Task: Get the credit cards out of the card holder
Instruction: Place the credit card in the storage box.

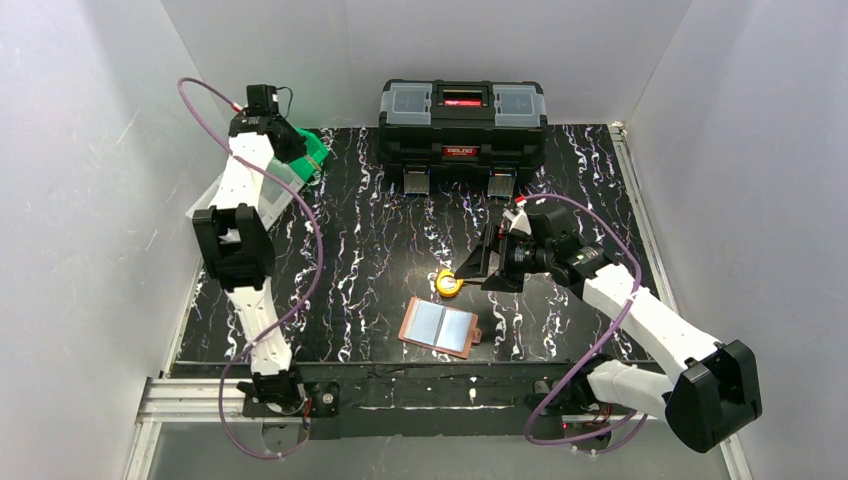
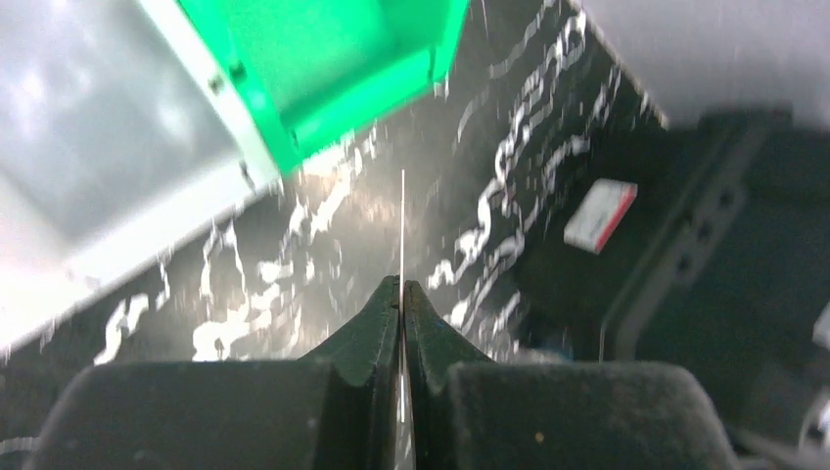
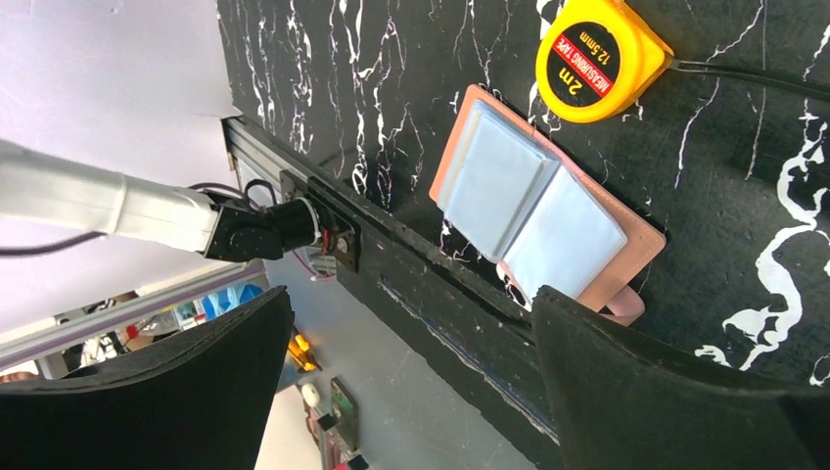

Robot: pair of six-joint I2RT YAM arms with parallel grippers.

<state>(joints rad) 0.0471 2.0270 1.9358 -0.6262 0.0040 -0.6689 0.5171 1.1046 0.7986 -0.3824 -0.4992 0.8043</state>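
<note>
The card holder (image 1: 438, 326) lies open and flat near the table's front edge; it is tan-brown leather with pale bluish sleeves (image 3: 533, 211) facing up. I cannot tell whether cards are still in the sleeves. My right gripper (image 1: 487, 268) hovers above and behind it, beside the tape measure. In the right wrist view the right gripper (image 3: 409, 299) is open with nothing between its fingers. My left gripper (image 1: 300, 150) is at the back left by the green bin. The left gripper (image 2: 402, 294) is shut on one thin credit card (image 2: 402, 225), seen edge-on as a whitish line.
A round yellow tape measure (image 1: 449, 283) sits just behind the card holder. A large black toolbox (image 1: 462, 120) stands at the back centre. A green bin (image 2: 323, 69) and a white bin (image 2: 98, 147) are at the back left, under the left gripper.
</note>
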